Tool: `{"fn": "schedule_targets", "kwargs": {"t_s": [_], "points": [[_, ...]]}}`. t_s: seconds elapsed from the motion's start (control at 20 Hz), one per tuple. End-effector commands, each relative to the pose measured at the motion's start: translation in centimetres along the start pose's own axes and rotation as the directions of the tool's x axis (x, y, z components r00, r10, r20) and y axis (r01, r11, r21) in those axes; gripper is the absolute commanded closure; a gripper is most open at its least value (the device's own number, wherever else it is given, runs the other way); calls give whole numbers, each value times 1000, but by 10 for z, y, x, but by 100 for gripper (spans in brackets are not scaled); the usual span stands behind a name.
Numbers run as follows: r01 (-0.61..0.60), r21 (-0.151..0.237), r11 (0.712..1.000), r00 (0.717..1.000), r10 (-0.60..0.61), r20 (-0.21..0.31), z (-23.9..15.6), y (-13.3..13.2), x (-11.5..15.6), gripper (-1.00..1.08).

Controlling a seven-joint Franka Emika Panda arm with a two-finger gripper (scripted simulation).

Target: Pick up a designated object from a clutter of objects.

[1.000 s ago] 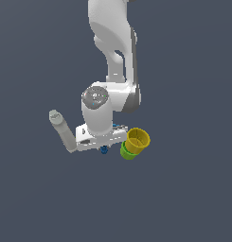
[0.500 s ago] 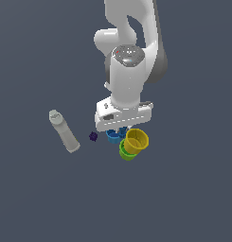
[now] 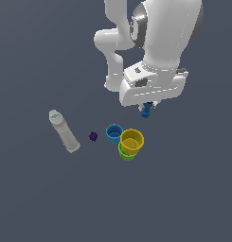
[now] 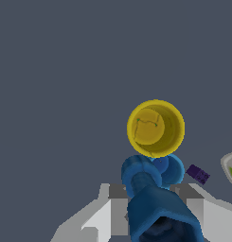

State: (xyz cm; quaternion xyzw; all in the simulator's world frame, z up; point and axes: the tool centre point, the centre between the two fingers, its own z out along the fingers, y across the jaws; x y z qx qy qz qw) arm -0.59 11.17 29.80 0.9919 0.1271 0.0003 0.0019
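Your gripper [image 3: 147,109] is clamped on the bright-blue piece [image 3: 146,112]. You see it held above the floor, up over the blue cup [image 3: 114,133] and yellow cup [image 3: 132,141].

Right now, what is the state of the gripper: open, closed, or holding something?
Gripper: closed on the small blue piece, lifted above the cups.

Non-task item: ground surface [image 3: 32,198] only. Flat, matte, dark slate-grey, uniform tone throughout. Lies below the jaws and well apart from them, extending past them on all sides to every frame edge in ext. view. Wrist view shows same surface [image 4: 51,71], same colour, beyond the jaws.
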Motion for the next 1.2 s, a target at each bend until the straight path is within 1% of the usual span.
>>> {"fn": "schedule_targets", "kwargs": {"t_s": [0.0, 0.3, 0.6, 0.85, 1.15], "points": [[0, -1, 1000, 1000, 0, 1, -24, -22, -3, 108], [0, 1, 1000, 1000, 0, 0, -77, -72, -6, 108], [0, 2, 1000, 1000, 0, 0, -115, -106, -6, 108], [0, 4, 1000, 1000, 0, 0, -132, -122, -5, 108], [0, 4, 1000, 1000, 0, 0, -138, -127, -4, 108]]}}
